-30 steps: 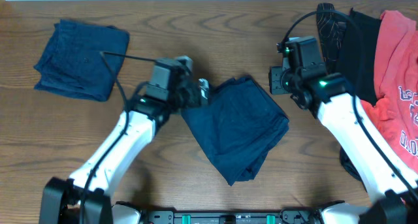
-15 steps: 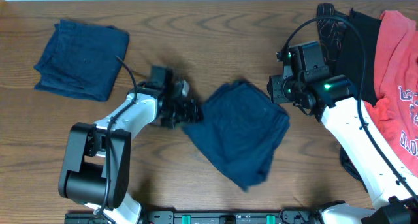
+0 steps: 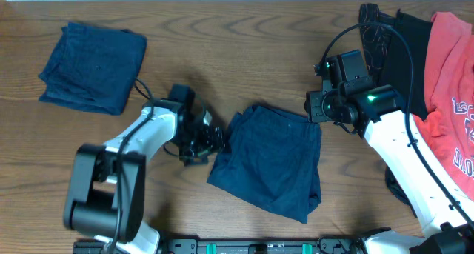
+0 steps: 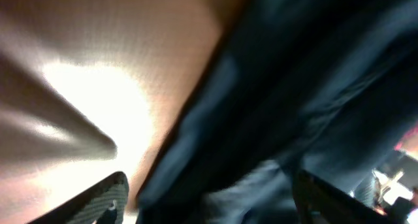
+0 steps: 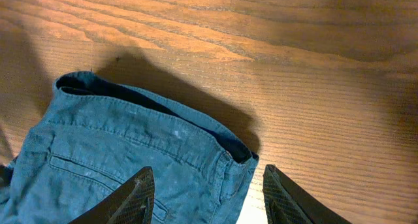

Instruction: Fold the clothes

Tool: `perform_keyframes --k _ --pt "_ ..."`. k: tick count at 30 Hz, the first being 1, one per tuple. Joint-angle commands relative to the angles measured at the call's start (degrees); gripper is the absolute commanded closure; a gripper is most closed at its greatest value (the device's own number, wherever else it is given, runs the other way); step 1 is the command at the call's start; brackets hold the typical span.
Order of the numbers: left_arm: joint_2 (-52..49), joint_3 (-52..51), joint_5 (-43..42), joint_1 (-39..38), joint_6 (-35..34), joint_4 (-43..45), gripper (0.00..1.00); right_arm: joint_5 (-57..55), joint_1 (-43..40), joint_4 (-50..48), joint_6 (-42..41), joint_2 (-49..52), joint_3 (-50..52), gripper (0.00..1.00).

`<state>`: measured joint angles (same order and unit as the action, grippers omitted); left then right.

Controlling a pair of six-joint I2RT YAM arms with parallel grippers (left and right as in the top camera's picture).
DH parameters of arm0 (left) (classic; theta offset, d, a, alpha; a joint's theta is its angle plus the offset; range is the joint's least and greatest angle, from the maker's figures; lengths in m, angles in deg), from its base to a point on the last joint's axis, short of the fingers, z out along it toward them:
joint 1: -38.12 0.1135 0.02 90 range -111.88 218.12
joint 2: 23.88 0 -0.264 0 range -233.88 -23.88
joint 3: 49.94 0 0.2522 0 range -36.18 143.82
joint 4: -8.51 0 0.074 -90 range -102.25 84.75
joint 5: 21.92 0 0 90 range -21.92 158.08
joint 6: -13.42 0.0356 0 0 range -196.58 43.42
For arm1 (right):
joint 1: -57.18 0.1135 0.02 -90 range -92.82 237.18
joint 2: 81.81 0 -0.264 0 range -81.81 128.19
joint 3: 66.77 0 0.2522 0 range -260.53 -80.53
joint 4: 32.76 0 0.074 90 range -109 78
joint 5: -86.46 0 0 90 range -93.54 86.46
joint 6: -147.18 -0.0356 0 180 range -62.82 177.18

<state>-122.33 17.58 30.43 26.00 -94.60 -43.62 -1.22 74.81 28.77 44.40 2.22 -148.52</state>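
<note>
Left gripper (image 4: 206, 206): fingers apart, edge of folded navy garment (image 3: 272, 161) between them, rest of cloth spreading beyond tips. Right gripper (image 5: 208, 196): fingers apart, nothing held, same garment's waistband corner directly beneath, cloth extending to its left.

Matt navy denim garment (image 3: 270, 159), wood-grain table (image 3: 244, 47)

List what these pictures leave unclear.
- Left gripper: left wrist view blurred; overhead, its own body hides whether it pinches the navy garment.
- Coral-red T-shirt: cut off by overhead's right edge, lettering incomplete.
- Black pieces: overhead, partly under the T-shirt and right arm; their number unclear.
</note>
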Motion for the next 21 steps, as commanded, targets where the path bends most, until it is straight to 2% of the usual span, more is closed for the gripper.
perform_keyframes --k 1,5,9,18,21 --pt "5.75 0.26 -0.72 0.85 0.57 5.11 0.01 -1.05 0.33 0.00 0.87 1.11 -0.15 0.48" --pt "9.16 0.26 -0.76 0.68 1.46 11.96 0.02 -1.03 0.33 -0.02 0.85 2.03 -0.13 0.48" --pt "7.98 0.02 -0.70 0.39 1.75 13.29 0.02 -1.01 0.33 0.00 0.83 2.80 -0.13 0.48" --pt "-3.87 -0.11 -1.01 -2.91 2.91 17.59 0.02 -1.01 0.33 -0.04 0.83 2.84 -0.13 0.47" --pt "-7.45 -0.11 -4.68 -4.66 2.89 17.97 0.02 -1.03 0.33 0.39 0.83 2.84 -0.13 0.47"
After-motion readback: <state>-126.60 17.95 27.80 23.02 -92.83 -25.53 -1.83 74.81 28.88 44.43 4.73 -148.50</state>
